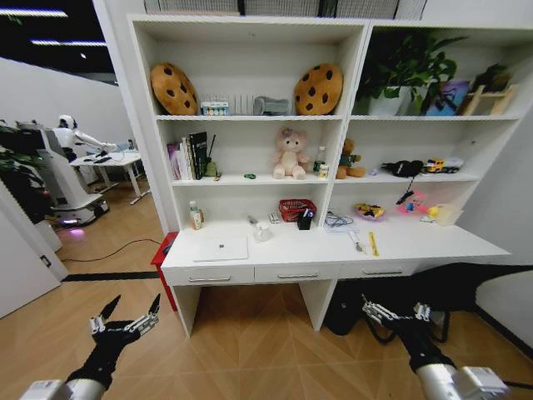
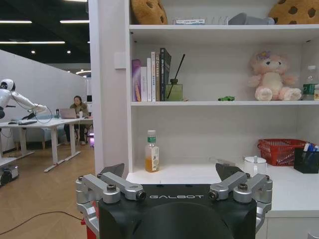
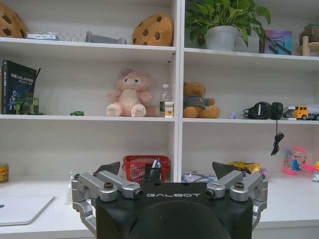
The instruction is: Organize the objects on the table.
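Your left gripper [image 1: 127, 322] and right gripper [image 1: 396, 317] hang spread and empty, well short of the table [image 1: 433, 247]. The laptop [image 1: 220, 247] lies at its left end; drive in square before reaching.

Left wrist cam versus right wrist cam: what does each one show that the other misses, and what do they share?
Left wrist view alone: the orange-drink bottle on the table, the white lidded pot, and the far small desk. Right wrist view alone: the silver laptop, brown teddy bear, potted plant, black headphones. Both: pink plush, red basket, tiny green toy car. Each shows its own open gripper: left, right.
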You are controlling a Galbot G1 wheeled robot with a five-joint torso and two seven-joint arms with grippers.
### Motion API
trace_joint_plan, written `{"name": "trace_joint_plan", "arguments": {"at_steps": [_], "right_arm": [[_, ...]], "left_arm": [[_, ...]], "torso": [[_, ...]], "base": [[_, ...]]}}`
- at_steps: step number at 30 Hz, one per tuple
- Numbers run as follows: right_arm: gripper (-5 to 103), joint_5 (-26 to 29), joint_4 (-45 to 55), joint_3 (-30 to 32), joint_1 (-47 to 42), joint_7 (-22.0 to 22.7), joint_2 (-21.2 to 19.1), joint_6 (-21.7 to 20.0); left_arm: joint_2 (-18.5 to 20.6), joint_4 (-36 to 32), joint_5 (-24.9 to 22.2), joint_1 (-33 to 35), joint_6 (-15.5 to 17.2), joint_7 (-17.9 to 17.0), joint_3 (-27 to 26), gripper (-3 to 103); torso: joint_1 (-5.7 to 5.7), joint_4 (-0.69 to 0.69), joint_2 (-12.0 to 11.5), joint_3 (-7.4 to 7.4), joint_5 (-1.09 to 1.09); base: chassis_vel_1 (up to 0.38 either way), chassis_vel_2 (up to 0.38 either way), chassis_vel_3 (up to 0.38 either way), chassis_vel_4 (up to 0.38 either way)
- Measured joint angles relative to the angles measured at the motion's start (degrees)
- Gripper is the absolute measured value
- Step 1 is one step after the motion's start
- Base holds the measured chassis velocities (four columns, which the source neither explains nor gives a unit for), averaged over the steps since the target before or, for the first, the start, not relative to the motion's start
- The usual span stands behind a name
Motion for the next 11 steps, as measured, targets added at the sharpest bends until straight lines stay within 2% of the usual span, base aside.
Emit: {"name": "trace_joint_plan", "arguments": {"at_steps": [5, 11], "right_arm": [[100, 0.0, 0.0, 0.0, 0.0, 0.0, 0.0, 0.0], [100, 0.0, 0.0, 0.0, 0.0, 0.0, 0.0, 0.0]], "left_arm": [[0.0, 0.0, 0.0, 0.0, 0.0, 0.0, 0.0, 100], [0.0, 0.0, 0.0, 0.0, 0.0, 0.0, 0.0, 100]], "torso": [[0.00, 0.04, 0.0, 0.00, 0.00], [0.00, 0.02, 0.0, 0.00, 0.00]], "base": [[0.003, -0.005, -0.012, 0.000], [0.000, 0.000, 0.000, 0.000]]}}
